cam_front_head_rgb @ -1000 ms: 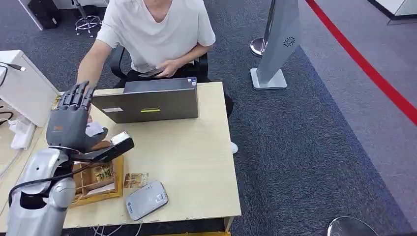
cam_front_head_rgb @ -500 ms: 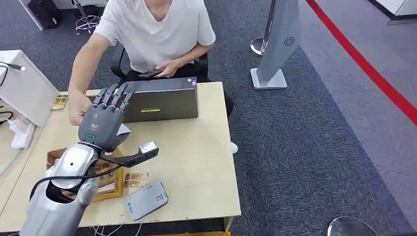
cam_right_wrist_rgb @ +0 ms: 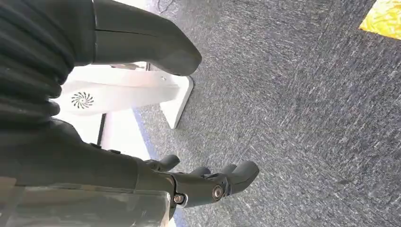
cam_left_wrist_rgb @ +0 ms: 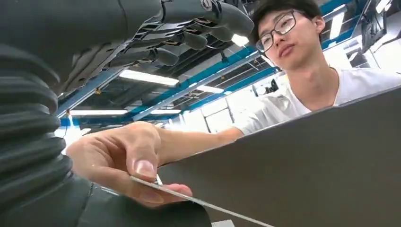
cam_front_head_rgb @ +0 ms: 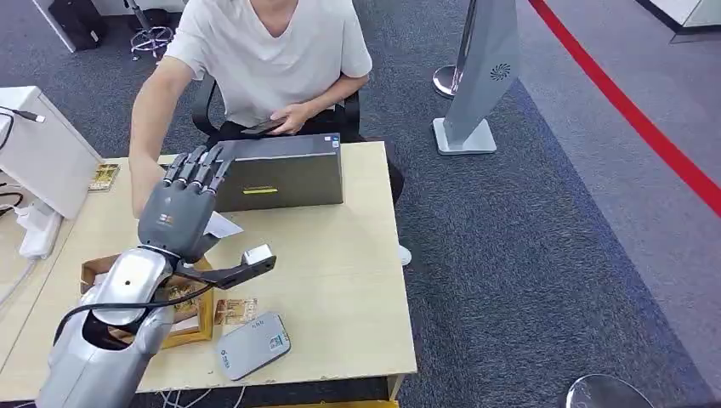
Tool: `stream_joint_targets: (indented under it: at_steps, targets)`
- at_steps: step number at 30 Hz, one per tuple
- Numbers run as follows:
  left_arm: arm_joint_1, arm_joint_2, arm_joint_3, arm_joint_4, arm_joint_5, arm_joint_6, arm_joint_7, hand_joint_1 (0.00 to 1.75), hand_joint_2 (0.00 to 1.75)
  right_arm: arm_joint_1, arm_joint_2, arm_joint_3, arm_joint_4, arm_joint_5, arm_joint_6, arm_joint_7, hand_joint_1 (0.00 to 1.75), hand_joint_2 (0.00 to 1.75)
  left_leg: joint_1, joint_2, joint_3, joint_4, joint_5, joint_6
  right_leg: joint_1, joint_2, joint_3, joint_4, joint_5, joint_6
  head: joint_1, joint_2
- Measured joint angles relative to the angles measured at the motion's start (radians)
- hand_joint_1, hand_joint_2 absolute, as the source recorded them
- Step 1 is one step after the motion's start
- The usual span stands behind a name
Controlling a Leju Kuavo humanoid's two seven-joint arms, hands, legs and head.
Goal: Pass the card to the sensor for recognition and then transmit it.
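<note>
The task looks to be in its first stage, the handover of the card to the robot. The left hand [cam_front_head_rgb: 176, 217] is raised over the desk [cam_front_head_rgb: 340, 280] toward its far left part, just in front of the dark box [cam_front_head_rgb: 276, 172] that stands along the far edge, with its fingers stretched forward and slightly apart. The card [cam_front_head_rgb: 223, 226] shows as a white corner sticking out from under the palm on the box side; in the left wrist view it appears edge-on as a thin pale strip [cam_left_wrist_rgb: 198, 202] lying against the base of the robot's thumb, while the person's hand [cam_left_wrist_rgb: 124, 163] pinches it between thumb and finger. So both parties seem to be touching the card at once; whether the robot hand truly grips it or the card merely rests against its thumb I cannot tell from these pictures. The card reader [cam_front_head_rgb: 252, 344], a light grey flat device, lies near the front edge of the desk, well apart from the card, beside the wooden tray [cam_front_head_rgb: 202, 327] at the front left. Since the card is now away from the reader and at the person's fingers, I judge that the recognition step is still to come and the robot hand must first take the card. The right hand [cam_right_wrist_rgb: 208, 182] hangs over the carpet with fingers loosely curled, holding nothing.
</note>
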Motion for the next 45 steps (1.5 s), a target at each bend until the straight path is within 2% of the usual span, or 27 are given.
stream_joint_targets:
  at_steps: [8,9,40,45]
  targets:
    - [-0.002,0.006,0.0,0.008,0.001,0.0,0.001,0.0,1.75,0.0,0.0,0.0,0.0,0.0,0.0,0.001,0.0,1.75,0.0,0.0,0.0,0.0,0.0,0.0,0.0,0.0,0.0,0.0,0.0,0.0,0.0,0.0]
    - [-0.002,0.006,0.0,0.009,0.002,0.0,0.001,1.75,1.75,0.0,0.0,0.0,0.0,0.001,0.0,0.002,0.0,1.75,0.0,0.0,0.0,0.0,0.0,0.0,0.0,0.0,0.0,0.0,0.0,0.0,0.0,0.0]
    - [-0.002,0.015,0.0,0.018,0.034,0.006,-0.006,1.75,1.75,0.0,0.0,0.001,0.0,0.032,-0.003,-0.004,0.0,1.75,0.0,0.0,0.0,0.0,0.0,0.0,0.0,0.0,0.0,0.0,0.0,0.0,0.0,0.0]
    - [0.001,0.009,0.002,0.018,0.076,0.008,-0.008,1.75,1.75,0.0,0.0,0.001,0.0,0.032,-0.003,-0.005,0.0,1.75,0.0,0.0,0.0,0.0,0.0,0.0,0.0,0.0,0.0,0.0,0.0,0.0,0.0,0.0]
